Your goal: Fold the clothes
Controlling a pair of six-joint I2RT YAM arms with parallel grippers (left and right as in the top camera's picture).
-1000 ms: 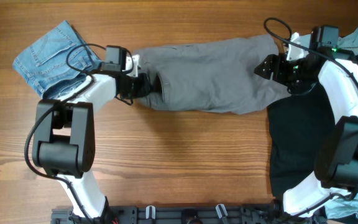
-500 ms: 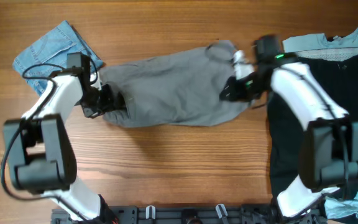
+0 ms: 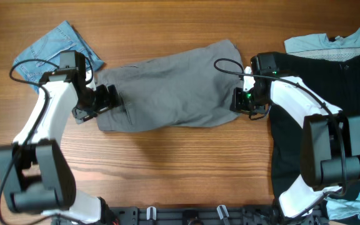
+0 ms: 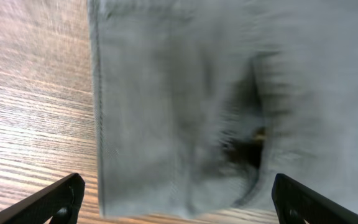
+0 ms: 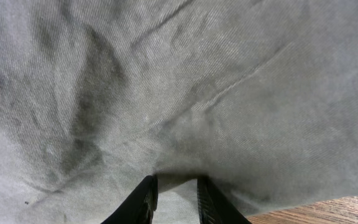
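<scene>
Grey shorts (image 3: 167, 87), flat across the wooden table (image 3: 167, 162) (denim shorts (image 3: 55, 47) and black garment (image 3: 289, 156) set aside): right gripper (image 5: 174, 200) part open at their right edge, not yet gripping it; left gripper (image 3: 108, 99) spread wide over the left end, holding nothing.

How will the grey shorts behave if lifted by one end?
Likely floppy: the grey shorts lie flat with soft wrinkles, so they should drape and sag. Fabric lies between the right gripper's parted fingers, not yet pinched. Pushed, they would probably bunch rather than slide on the table.
</scene>
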